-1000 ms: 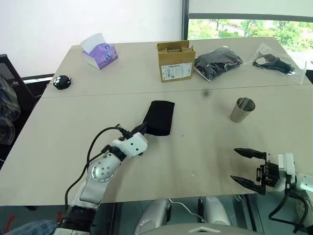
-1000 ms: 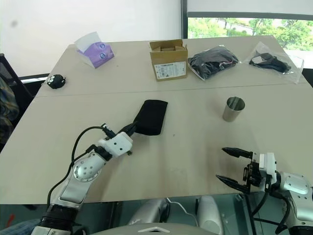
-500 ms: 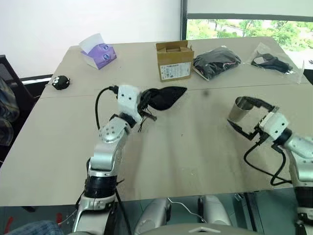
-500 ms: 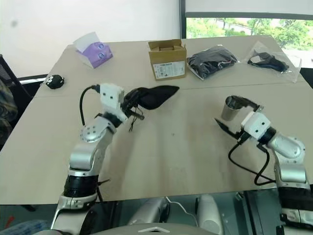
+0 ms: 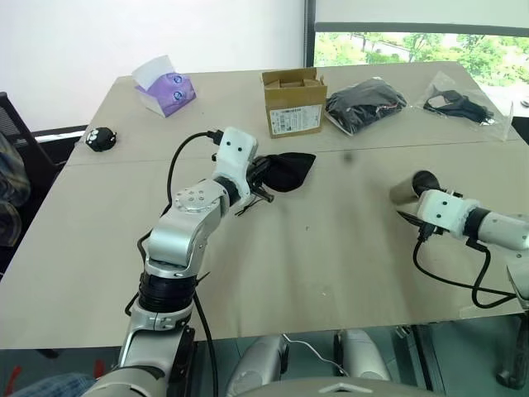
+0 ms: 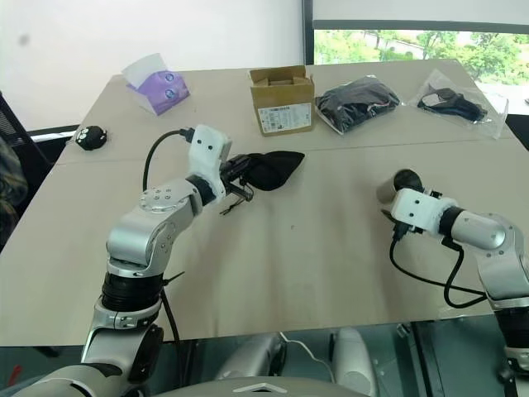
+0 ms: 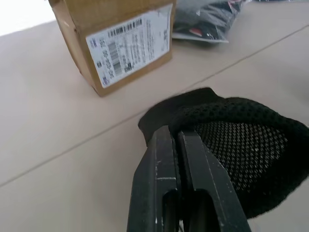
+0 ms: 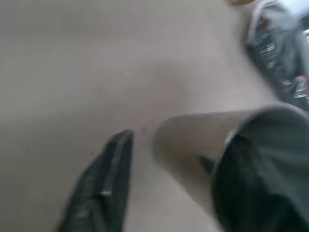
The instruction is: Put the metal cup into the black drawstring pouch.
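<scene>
The metal cup [image 5: 402, 190] stands on the right half of the table, a shiny steel tumbler. My right gripper [image 5: 411, 200] has come up to it from the near side. In the right wrist view one finger is inside the cup's mouth and the other outside, with a strip of table showing before the other, so the gripper is open astride the cup's wall. My left gripper [image 5: 263, 172] is shut on the edge of the black drawstring pouch [image 5: 289, 169] and holds it bunched just above the table's middle. Its fingertips [image 7: 166, 137] pinch the fabric [image 7: 241, 145].
A cardboard box [image 5: 295, 103] stands just behind the pouch. Two plastic-wrapped black bundles [image 5: 366, 103] [image 5: 463, 106] lie at the back right. A purple tissue pack [image 5: 168, 89] and a small black object [image 5: 102, 139] sit at the back left. Bare table [image 5: 331, 273] stretches toward the near edge.
My left gripper lifted the pouch off the table and carried it toward the box. My right gripper moved forward from the near edge to the cup, and its fingers narrowed over its rim, one inside and one outside.
</scene>
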Robot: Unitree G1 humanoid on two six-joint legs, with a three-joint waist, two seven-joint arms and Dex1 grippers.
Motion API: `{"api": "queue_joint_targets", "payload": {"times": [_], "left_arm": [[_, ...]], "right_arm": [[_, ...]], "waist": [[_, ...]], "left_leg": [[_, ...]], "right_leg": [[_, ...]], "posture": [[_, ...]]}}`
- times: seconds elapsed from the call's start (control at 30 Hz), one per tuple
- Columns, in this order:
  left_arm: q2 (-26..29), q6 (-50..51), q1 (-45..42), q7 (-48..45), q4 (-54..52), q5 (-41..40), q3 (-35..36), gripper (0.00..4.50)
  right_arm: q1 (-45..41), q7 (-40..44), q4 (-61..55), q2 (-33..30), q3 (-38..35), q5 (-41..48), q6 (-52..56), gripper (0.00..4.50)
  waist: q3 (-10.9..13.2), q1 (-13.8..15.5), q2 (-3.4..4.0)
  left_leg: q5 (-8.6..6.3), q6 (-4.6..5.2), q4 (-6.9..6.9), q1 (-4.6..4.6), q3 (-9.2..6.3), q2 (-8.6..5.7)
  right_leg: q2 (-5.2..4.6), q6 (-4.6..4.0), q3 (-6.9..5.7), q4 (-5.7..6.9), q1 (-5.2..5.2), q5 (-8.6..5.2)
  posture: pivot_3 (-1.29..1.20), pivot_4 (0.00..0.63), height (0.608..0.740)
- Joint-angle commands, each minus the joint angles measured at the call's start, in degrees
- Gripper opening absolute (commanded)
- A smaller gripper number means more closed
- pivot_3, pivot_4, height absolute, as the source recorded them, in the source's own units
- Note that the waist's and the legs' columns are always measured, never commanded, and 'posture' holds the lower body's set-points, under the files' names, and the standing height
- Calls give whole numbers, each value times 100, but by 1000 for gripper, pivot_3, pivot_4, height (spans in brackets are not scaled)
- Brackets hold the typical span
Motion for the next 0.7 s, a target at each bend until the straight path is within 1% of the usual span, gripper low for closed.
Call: {"api": "queue_joint_targets", "payload": {"times": [0.03,0.07,0.1,0.2,0.3,0.37,0.43,0.53,0.63,0.7], "left_arm": [[-130,314,-236,91,-294,-277,343,0],[-194,391,-285,143,-262,-326,435,0],[-240,473,-326,185,-232,-370,506,0],[-337,668,-430,268,-182,-476,615,0],[-412,822,-534,300,-159,-576,615,0],[-445,912,-598,285,-149,-639,574,0],[-462,1018,-681,252,-136,-699,532,0],[-523,1187,-802,251,-89,-801,548,0],[-629,1336,-901,266,-39,-927,601,0],[-740,1515,-989,276,-19,-1051,693,0]], "right_arm": [[-22,-13,-300,-146,-100,56,46,938],[-37,-26,-343,-143,-111,78,88,327],[-66,-47,-398,-126,-124,111,143,48],[-279,-119,-694,45,-147,335,443,48],[-607,12,-1349,513,-15,1107,909,48],[-736,122,-1891,795,187,1555,1180,48],[-861,110,-2403,1032,494,1789,1536,48],[-1130,-17,-2719,1248,940,1696,1864,48],[-1527,-195,-2599,1459,1403,1312,1902,48],[-1706,-172,-2368,1410,1679,963,1752,48]], "waist": [[2,1,-4],[5,3,-8],[7,6,-13],[9,-7,-15],[10,-47,-16],[13,-44,-21],[17,-41,-29],[23,-11,-38],[24,-1,-40],[24,10,-41]], "left_leg": [[0,0,0,0,1,0],[0,0,1,0,1,-1],[0,0,2,0,1,-1],[0,0,2,0,0,0],[0,-1,2,0,2,2],[0,-1,2,-1,-3,2],[0,-1,1,-3,-9,2],[0,-1,4,-6,-12,-2],[0,-1,5,-6,-12,-4],[0,-1,5,-7,-17,-4]], "right_leg": [[0,0,1,0,0,0],[-1,0,1,0,0,0],[-1,0,1,0,0,0],[-1,0,-1,0,0,0],[0,0,2,0,0,0],[-1,0,-2,0,0,0],[0,0,-6,-2,0,0],[-3,0,-10,-6,0,0],[-4,0,-11,-4,-1,0],[-3,0,-16,-3,-1,0]], "posture": [[0,150,740],[0,150,740],[0,150,740],[0,150,740],[0,150,740],[0,150,740],[0,150,740],[0,150,740],[0,150,740],[0,150,740]]}}
